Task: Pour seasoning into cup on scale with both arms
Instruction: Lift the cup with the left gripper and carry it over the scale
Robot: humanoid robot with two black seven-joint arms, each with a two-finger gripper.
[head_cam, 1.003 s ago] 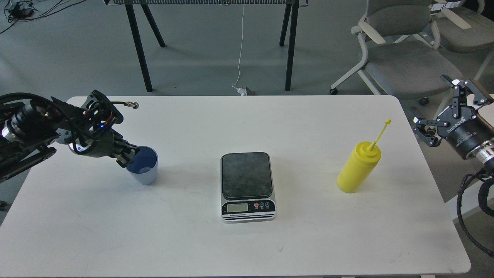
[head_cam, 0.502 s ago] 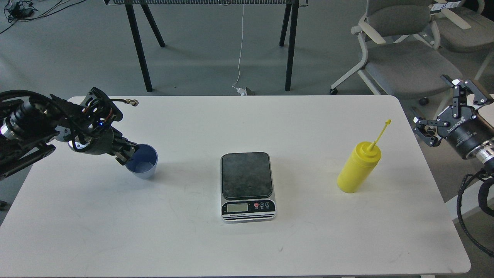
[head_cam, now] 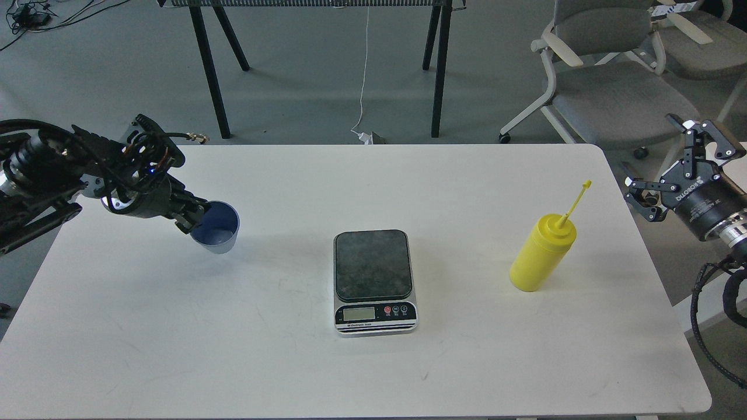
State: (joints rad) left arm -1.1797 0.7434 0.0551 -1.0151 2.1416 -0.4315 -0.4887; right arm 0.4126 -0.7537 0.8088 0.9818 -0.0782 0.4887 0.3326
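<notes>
While left end effector (head_cam: 192, 220) grips cup (head_cam: 217, 230) rim, right end effector (head_cam: 671, 163) spread, beyond bottle (head_cam: 541, 252).

beyond my white table (head_cam: 362, 373)
grey office chairs (head_cam: 613, 87) stand far right; black legs (head_cam: 210, 70) and a white cable (head_cam: 365, 70) cross the grey floor (head_cam: 105, 76).

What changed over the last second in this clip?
The left claw, shut on the pale blue ribbed plastic cup, has lifted it off the white table. The flat kitchen scale, yellow squeeze bottle and open right claw stayed put.
</notes>
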